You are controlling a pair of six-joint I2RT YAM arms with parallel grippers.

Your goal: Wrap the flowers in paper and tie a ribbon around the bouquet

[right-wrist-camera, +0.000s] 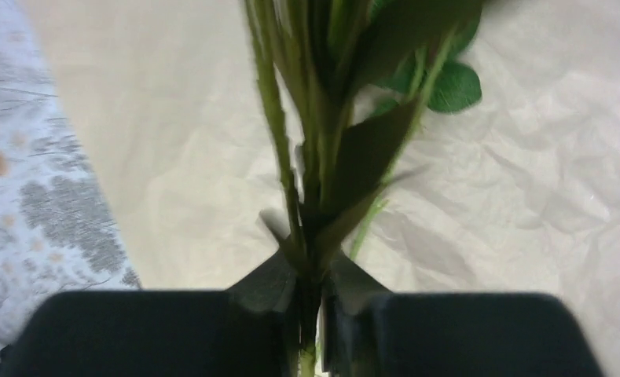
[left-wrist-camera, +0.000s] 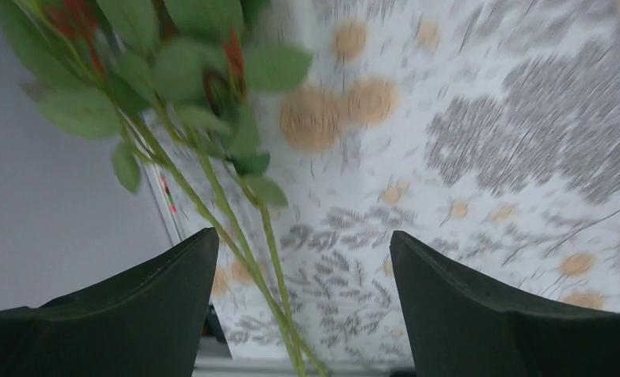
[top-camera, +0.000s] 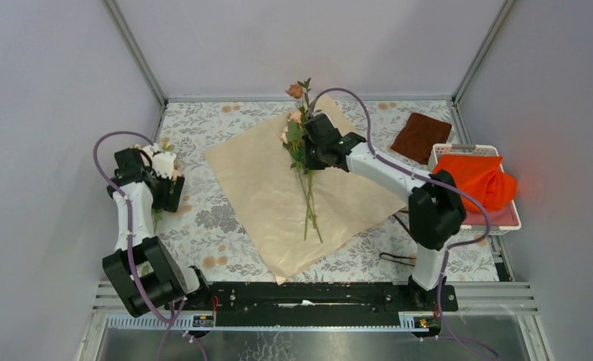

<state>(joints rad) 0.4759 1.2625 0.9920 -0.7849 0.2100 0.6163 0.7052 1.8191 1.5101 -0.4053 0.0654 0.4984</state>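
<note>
The peach paper (top-camera: pixel 278 203) lies flat and open on the table. A bunch of the flowers (top-camera: pixel 308 203) lies along it, pink roses at the far end. My right gripper (top-camera: pixel 309 156) is shut on another flower's stem above the bunch, over the paper (right-wrist-camera: pixel 526 196). At the table's left edge a second bunch of flowers (top-camera: pixel 163 159) lies under my left gripper (top-camera: pixel 170 180). That gripper (left-wrist-camera: pixel 305 233) is open, the green stems (left-wrist-camera: pixel 236 228) lying below its fingers. A thin dark ribbon (top-camera: pixel 395 258) lies by the right arm's base.
A dark brown cloth (top-camera: pixel 421 137) lies at the back right. Beside it stands a white basket (top-camera: pixel 475 225) holding a bright orange cloth (top-camera: pixel 477 180). A floral tablecloth (top-camera: pixel 225 218) covers the table, and grey walls close in on three sides.
</note>
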